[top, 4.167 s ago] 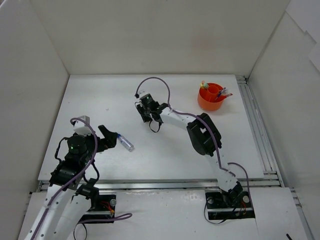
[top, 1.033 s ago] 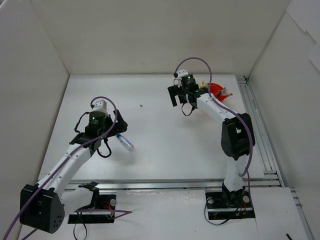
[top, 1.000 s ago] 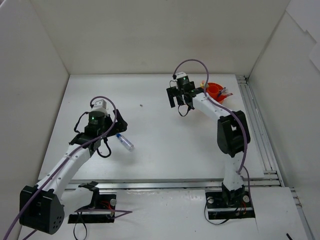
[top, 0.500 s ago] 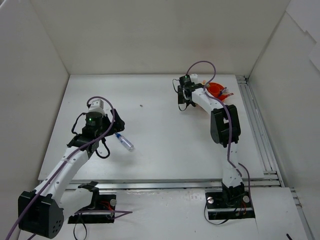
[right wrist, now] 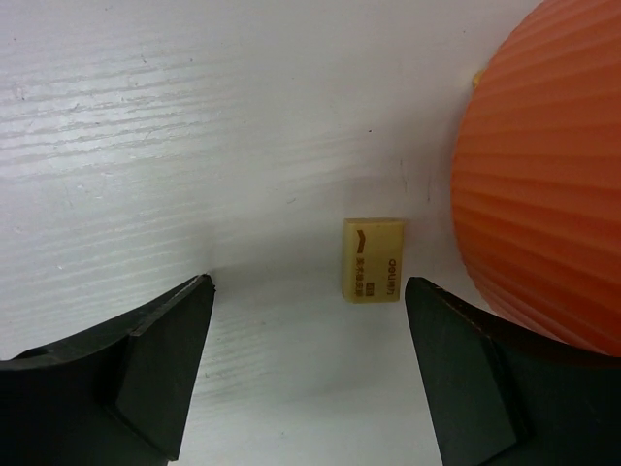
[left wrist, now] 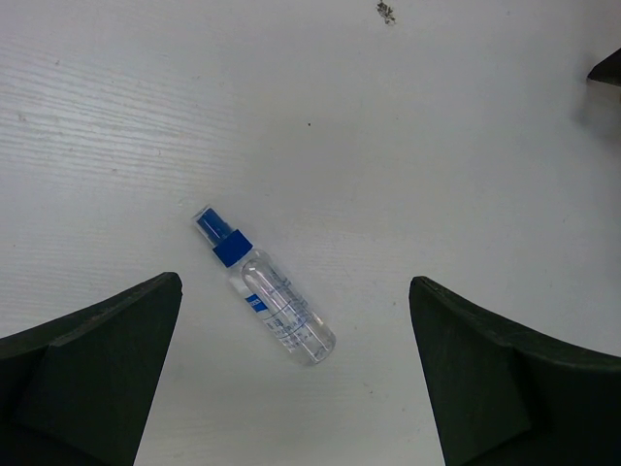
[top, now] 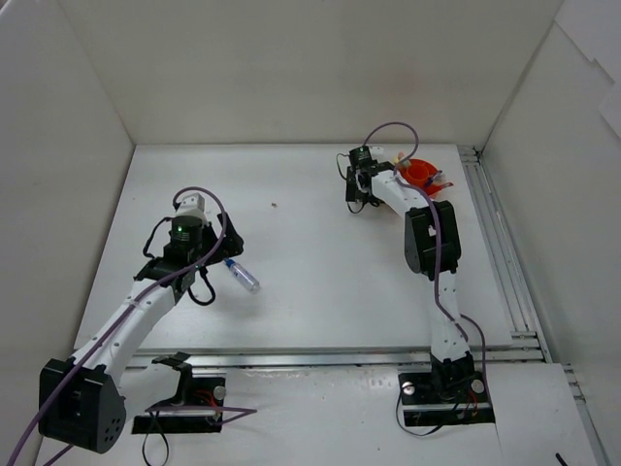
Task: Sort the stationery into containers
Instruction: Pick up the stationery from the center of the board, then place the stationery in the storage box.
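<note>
Stationery out on the white table (top: 320,291) comes to two pieces. One is a small clear plastic bottle with a blue cap (left wrist: 267,299), lying on its side in the left half of the table, nearer the near edge than the far one. The left gripper (left wrist: 294,286) hangs above it with its jaws spread wide. In the left wrist view the bottle sits in the gap between them, touched by neither, and nothing is held. A tiny dark speck (left wrist: 385,12) lies on the table farther toward the far edge.

The other piece is a beige rectangular eraser with printed marks (right wrist: 372,259). It lies flat just beside the round ribbed orange plastic pot (right wrist: 543,175), with a thin strip of table showing between them. The pot stands near the far right corner of the table. A few coloured pen ends (top: 434,181) stick out over its rim, too small to tell apart. The right gripper (right wrist: 306,286) is low over the eraser with its jaws well apart — one on each side, neither touching it, gripping nothing. The jaw on the pot's side stands close to the pot's wall; whether it touches I cannot tell.
</note>
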You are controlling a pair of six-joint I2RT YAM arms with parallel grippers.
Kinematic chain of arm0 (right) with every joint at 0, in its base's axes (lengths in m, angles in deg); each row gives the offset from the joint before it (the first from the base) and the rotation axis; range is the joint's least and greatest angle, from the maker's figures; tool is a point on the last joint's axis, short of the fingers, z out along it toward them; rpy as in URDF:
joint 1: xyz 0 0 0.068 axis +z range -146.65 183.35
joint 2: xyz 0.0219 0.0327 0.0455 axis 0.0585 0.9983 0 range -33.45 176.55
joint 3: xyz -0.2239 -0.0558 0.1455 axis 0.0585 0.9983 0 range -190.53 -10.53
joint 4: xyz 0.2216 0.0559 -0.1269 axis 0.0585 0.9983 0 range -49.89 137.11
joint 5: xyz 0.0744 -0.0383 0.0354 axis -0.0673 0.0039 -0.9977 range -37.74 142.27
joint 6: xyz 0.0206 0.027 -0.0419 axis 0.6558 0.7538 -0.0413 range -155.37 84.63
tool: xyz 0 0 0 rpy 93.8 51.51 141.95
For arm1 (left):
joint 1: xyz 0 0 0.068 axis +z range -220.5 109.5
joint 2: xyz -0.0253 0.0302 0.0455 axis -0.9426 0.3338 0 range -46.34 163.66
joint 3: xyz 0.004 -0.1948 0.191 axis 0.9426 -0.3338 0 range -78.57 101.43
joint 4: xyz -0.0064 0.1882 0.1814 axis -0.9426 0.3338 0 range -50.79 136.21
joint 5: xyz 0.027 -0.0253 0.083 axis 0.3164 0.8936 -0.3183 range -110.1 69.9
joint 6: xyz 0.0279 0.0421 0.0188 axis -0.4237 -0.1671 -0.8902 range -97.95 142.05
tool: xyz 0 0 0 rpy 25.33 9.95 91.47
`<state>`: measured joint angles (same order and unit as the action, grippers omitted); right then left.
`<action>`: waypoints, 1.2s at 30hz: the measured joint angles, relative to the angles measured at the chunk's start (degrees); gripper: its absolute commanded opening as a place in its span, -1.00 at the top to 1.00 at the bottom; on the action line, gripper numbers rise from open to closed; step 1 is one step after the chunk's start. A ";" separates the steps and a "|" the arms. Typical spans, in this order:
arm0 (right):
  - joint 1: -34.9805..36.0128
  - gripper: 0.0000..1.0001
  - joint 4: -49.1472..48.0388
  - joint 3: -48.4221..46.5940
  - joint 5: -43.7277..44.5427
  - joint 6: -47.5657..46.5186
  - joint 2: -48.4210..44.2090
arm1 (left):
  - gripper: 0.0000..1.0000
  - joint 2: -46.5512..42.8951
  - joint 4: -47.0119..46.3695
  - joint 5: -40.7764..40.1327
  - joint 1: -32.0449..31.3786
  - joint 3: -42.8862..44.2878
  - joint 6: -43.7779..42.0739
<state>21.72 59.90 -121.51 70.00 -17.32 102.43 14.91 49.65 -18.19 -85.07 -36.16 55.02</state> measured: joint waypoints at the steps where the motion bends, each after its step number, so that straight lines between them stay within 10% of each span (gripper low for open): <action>1: -0.24 -0.46 0.07 -0.07 -0.59 0.24 0.02 | -0.99 0.15 0.02 0.02 0.00 0.00 0.00; 8: -2.64 -0.12 0.17 -0.09 -5.01 2.19 0.09 | -1.00 0.70 0.02 0.02 0.00 0.00 -0.02; 18: -4.70 0.97 -0.09 -0.13 -10.49 1.77 0.33 | -0.99 0.85 0.11 0.00 0.00 0.02 -0.11; 36: -4.87 0.96 -1.79 11.19 -12.33 -27.69 -24.63 | -0.99 -0.66 0.46 1.25 0.00 0.33 -1.38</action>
<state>16.85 58.11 -110.32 57.67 -45.02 77.79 14.26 50.11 -16.94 -85.07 -35.83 53.65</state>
